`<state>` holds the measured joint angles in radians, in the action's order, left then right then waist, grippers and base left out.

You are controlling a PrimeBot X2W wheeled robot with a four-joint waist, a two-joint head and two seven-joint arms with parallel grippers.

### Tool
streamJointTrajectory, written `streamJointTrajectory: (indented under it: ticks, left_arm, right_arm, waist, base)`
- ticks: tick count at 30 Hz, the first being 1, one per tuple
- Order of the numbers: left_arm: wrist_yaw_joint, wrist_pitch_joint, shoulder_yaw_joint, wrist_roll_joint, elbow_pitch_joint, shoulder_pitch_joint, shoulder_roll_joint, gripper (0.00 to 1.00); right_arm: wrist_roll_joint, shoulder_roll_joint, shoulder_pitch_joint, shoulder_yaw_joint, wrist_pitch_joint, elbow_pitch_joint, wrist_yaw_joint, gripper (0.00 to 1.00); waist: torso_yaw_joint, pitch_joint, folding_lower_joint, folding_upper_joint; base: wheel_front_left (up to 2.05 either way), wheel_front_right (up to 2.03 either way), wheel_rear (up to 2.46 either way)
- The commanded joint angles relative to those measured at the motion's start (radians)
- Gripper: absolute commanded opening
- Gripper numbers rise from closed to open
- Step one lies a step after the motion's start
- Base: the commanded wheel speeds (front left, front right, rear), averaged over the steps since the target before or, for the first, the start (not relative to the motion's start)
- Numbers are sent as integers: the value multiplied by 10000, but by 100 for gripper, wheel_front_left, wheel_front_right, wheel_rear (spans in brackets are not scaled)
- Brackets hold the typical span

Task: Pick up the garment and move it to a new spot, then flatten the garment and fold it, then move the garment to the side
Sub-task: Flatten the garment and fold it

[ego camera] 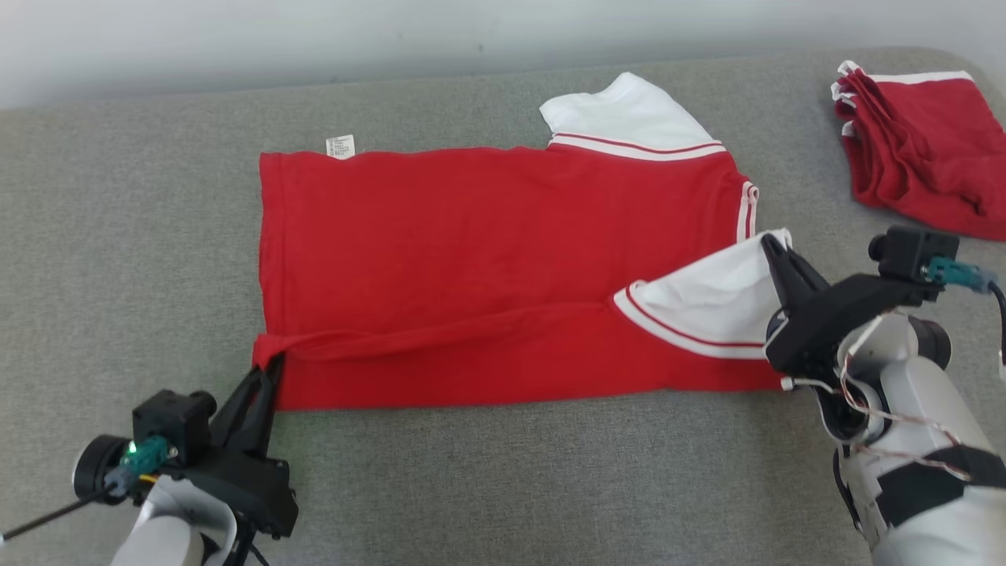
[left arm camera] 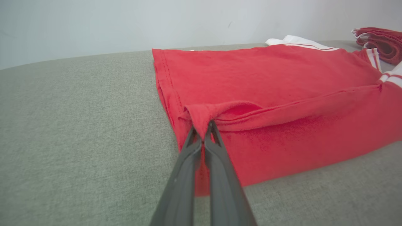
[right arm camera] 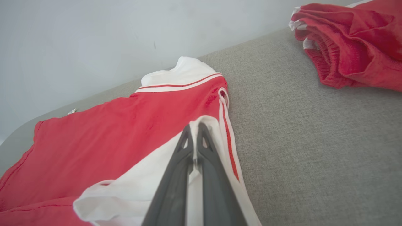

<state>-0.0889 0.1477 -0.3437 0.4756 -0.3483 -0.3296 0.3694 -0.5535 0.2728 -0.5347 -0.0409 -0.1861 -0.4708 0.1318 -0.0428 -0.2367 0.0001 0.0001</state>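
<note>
- Garment point(ego camera: 471, 259): you have a red shirt with white, red-striped sleeves spread across the middle of the grey cushion point(ego camera: 118, 236). Its hem is toward the robot's left and its sleeves toward the right.
- Along the near side, a long strip of red cloth is folded over onto the body. It runs from the hem corner to the near sleeve point(ego camera: 699, 303).
- The far sleeve point(ego camera: 621, 110) lies flat at the shirt's back edge, and a small white label point(ego camera: 340, 146) sticks out by the far hem corner.
- Your left gripper point(ego camera: 271, 365) has its fingers pinched together on the near hem corner. In the left wrist view you can see the cloth bunched into a small peak between the tips.
- Your right gripper point(ego camera: 774, 248) has its fingers clamped on the outer edge of the near sleeve, and the white cloth looks lifted a little there.
- At the far right of the cushion, well apart from the shirt, you can see a crumpled pile of red cloth point(ego camera: 919, 149) with white trim.
- A pale wall point(ego camera: 236, 39) rises behind the cushion.
</note>
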Motion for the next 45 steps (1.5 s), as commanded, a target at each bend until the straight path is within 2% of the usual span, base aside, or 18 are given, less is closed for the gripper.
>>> streamJointTrajectory:
  ticks: [1, 6, 7, 8, 9, 15, 21, 27, 36, 37, 38, 39, 40, 41, 45]
  left_arm:
    - [-63, -18, -10, -6, -189, -317, 45, 0]
    - [-112, 3, -154, -49, -679, -763, -30, 0]
    - [-97, 92, -172, -104, -765, -849, -56, 54]
    - [-97, 92, -172, -104, -765, -849, -56, 54]
    - [-88, 153, -195, -120, -853, -890, -86, 100]
    - [87, 697, -122, -92, -1253, -680, -285, 100]
    - [257, 979, 44, 120, -1091, 116, -455, 100]
    - [354, 1024, 36, 238, -1054, 680, -456, 100]
    - [432, 1006, 205, 508, -1396, 367, -505, 100]
    - [401, 991, 190, 488, -1481, 319, -530, 100]
    - [381, 1002, 195, 533, -1553, 247, -588, 84]
    - [374, 1016, 192, 567, -1628, 185, -643, 40]
    - [338, 1028, 177, 579, -1730, 145, -671, 16]
    - [315, 1042, 161, 569, -1841, 101, -689, 0]
    - [222, 1096, 133, 528, -2064, 120, -768, 0]
  right_arm:
    - [53, 5, -466, -132, 214, -548, -27, 0]
    - [11, -88, -1260, -656, 761, -1742, -27, 0]
    - [26, -52, -1367, -754, 945, -1888, -27, 68]
    - [26, -52, -1367, -754, 945, -1888, -27, 68]
    - [4, -28, -1441, -849, 1089, -2047, -27, 100]
    - [-392, 271, -1234, -1442, 1973, -2430, -27, 100]
    - [-546, 934, -160, -2211, 2560, -1930, -27, 100]
    - [-714, 1413, 912, -2441, 2756, -1347, -27, 100]
    - [-489, 1033, 1177, -2490, 2579, -1529, -27, 100]
    - [-511, 978, 1167, -2505, 2564, -1582, -27, 46]
    - [-525, 925, 1186, -2526, 2573, -1629, -27, 13]
    - [-535, 877, 1214, -2534, 2599, -1668, -27, 0]
    - [-540, 848, 1243, -2536, 2617, -1706, -27, 0]
    - [-556, 826, 1269, -2528, 2636, -1732, -27, 0]
    - [-662, 785, 1470, -2461, 2824, -1722, -27, 0]
  waist:
    - [-62, -109, -1, -1]
    - [-88, -236, -1, -1]
    - [-81, -244, -1, -1]
    - [-81, -244, -1, -1]
    - [-75, -243, -1, -1]
    - [-81, 37, -1, -1]
    - [-117, 291, -1, -1]
    - [-231, 245, -1, -1]
    - [-367, -55, -1, -1]
    - [-359, -69, -1, -1]
    - [-348, -74, -1, -1]
    - [-337, -70, -1, -1]
    - [-327, -57, -1, -1]
    - [-318, -44, -1, -1]
    - [-230, 182, -1, -1]
  base:
    - [0, 0, 0]
    - [0, 0, 0]
    - [0, 0, 0]
    - [0, 0, 0]
    - [0, 0, 0]
    - [0, 0, 0]
    - [0, 0, 0]
    - [0, 0, 0]
    - [0, 0, 0]
    - [0, 0, 0]
    - [0, 0, 0]
    - [0, 0, 0]
    - [0, 0, 0]
    - [0, 0, 0]
    - [0, 0, 0]
